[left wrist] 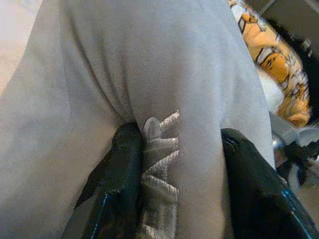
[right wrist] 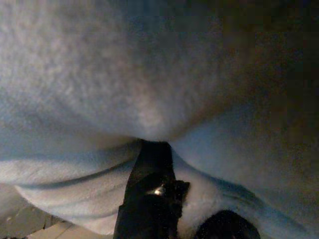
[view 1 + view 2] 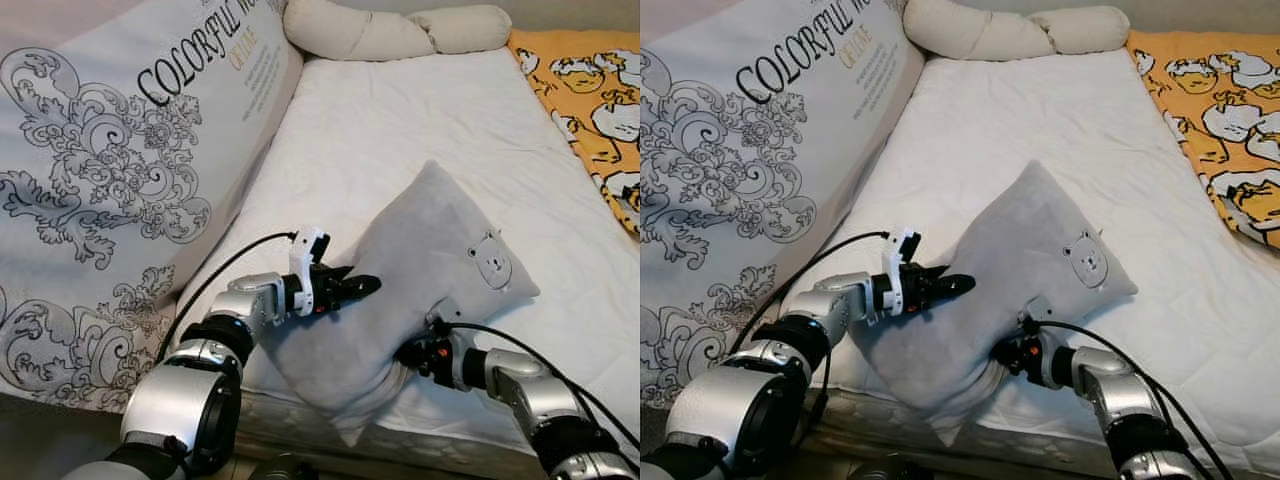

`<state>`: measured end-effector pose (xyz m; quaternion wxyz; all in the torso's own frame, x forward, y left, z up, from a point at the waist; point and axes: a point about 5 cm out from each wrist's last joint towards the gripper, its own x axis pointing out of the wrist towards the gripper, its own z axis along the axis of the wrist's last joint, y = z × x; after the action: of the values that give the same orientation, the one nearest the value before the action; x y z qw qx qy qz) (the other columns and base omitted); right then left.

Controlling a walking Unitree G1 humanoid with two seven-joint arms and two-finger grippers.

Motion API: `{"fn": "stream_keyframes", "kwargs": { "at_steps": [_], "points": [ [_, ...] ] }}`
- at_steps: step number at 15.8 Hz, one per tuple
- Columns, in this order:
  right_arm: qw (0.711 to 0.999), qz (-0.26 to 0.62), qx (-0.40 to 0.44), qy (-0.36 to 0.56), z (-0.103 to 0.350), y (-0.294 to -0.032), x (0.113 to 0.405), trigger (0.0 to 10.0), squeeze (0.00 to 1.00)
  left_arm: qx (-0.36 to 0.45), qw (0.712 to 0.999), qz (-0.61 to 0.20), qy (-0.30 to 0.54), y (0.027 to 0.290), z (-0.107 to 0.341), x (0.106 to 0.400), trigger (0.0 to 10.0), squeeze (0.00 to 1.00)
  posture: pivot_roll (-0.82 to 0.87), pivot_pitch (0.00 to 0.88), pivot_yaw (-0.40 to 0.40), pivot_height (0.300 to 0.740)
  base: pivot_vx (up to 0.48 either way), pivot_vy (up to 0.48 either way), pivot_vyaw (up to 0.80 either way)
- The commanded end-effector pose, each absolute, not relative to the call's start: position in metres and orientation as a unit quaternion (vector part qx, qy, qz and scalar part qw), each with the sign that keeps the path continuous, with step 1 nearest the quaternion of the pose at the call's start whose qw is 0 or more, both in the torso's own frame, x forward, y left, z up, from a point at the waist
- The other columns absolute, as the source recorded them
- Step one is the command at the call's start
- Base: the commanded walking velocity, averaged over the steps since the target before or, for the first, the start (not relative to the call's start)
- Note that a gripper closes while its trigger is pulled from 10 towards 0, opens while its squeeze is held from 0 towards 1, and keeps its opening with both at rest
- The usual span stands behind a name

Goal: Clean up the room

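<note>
While both arms reach in from the near edge, notes run outward from there.

Right gripper: at 5 o'clock of the scene, buried in the lower right edge of the pillow; in its wrist view a black finger presses into puckered grey fabric, clamped on a fold.

Left gripper: at 7 o'clock, coming in from the left; in its wrist view two fingers stand wide open against pillow cloth with embroidered stitching between them. Open at the pillow.

Pillow: grey, soft, a small bear face sewn near its right corner. Sits at mid-scene on the near part of the mattress, tilted, lower corner hanging over the near edge at 6 o'clock, top corner pointing to 12 o'clock. Held by the right gripper only.

Mattress: white quilted cover, running from the near edge toward 12 o'clock.

Cushion: big, propped along the left at 9 to 11 o'clock, grey scrollwork and the word "COLORFUL" printed on it.

Blanket: orange-yellow with cartoon figures, at 2 o'clock along the right edge.

Bolster: cream, knotted roll, farthest back at 12 o'clock.
</note>
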<state>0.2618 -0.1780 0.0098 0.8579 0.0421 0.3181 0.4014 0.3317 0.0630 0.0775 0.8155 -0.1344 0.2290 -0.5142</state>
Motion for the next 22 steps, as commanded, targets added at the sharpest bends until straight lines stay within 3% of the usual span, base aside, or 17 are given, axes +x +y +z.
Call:
{"fn": "stream_keyframes", "kwargs": {
  "at_steps": [1,7,9,10,13,21,22],
  "points": [
    [0.871,0.410,0.029,0.268,0.027,-0.162,0.281,0.0,0.00,-0.104,0.806,-0.534,0.233,0.056,0.076,0.328,0.0,0.00,-0.10,0.000,0.135,0.740,0.000,0.000,0.00],
    [0.913,0.348,0.030,0.209,0.042,-0.138,0.310,0.0,0.00,-0.082,0.805,-0.571,0.137,0.041,0.112,0.331,0.0,0.00,-0.09,0.000,0.136,0.740,0.000,0.000,0.00],
    [0.936,0.304,0.038,0.175,0.051,-0.127,0.324,0.0,0.00,-0.026,0.831,-0.549,0.085,0.041,0.128,0.330,0.0,0.00,-0.08,0.000,0.129,0.740,0.000,0.000,0.00],
    [0.945,0.286,0.035,0.154,0.056,-0.125,0.330,0.0,0.00,0.048,0.834,-0.545,0.066,0.042,0.130,0.326,0.0,0.00,-0.07,0.000,0.125,0.740,0.000,0.000,0.00],
    [0.951,0.277,0.035,0.134,0.062,-0.123,0.334,0.0,0.00,0.129,0.839,-0.528,0.028,0.044,0.134,0.323,0.0,0.00,-0.07,0.000,0.121,0.740,0.000,0.000,0.00],
    [0.955,0.268,0.037,0.120,0.062,-0.122,0.337,0.0,0.00,0.138,0.864,-0.485,0.008,0.049,0.143,0.322,0.0,0.00,-0.06,0.000,0.123,0.740,0.000,0.000,0.00],
    [0.955,0.267,0.037,0.120,0.062,-0.122,0.337,0.7,0.00,0.133,0.867,-0.480,0.009,0.050,0.144,0.323,0.0,0.00,-0.06,0.000,0.124,0.740,0.000,0.000,0.00]
  ]
}}
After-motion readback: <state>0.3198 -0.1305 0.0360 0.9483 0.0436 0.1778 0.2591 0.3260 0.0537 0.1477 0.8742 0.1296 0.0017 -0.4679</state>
